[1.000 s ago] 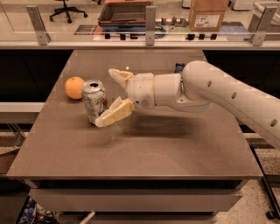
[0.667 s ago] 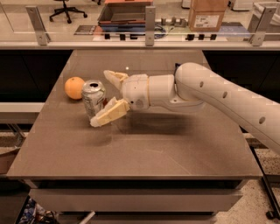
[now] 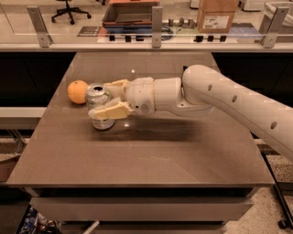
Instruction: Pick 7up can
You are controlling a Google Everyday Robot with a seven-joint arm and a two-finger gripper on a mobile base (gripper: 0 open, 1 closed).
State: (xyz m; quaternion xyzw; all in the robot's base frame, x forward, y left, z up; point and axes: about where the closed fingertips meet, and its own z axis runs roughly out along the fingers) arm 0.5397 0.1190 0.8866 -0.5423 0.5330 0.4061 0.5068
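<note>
Pincer (image 3: 100, 99) sits over the left half of the surface, closing around the 7up can (image 3: 96, 93), with one cream finger on each side. The near finger (image 3: 110, 111) lies across the can's front side. The far finger (image 3: 117, 84) sits at the back, just under the rim. The fingers are not yet tight on the can.

Beneath the pincer, the brown surface (image 3: 160, 155) spreads out wide to the right and towards the camera. A soft shadow lies on it just below the wrist.

The white arm (image 3: 238, 103) reaches the pincer from the right. It comes in low over the surface from the right edge of the view and narrows into a rounded wrist (image 3: 151, 95) just behind the fingers.

Far behind the pincer, past the back edge of the surface, a rail with upright metal posts (image 3: 157, 25) runs across the view. Beyond that, up and to the right of the pincer, stands a cardboard box (image 3: 217, 13). The base of an office chair (image 3: 68, 9) shows up and to the left of it.

The 7up can stands on the surface between the fingers. Its silver top faces up and its pale body is partly hidden by the near finger.

An orange (image 3: 77, 91) rests on the surface just to the left of the pincer. It is right beside the can, on the side away from the wrist, and slightly lower than the can's top.
</note>
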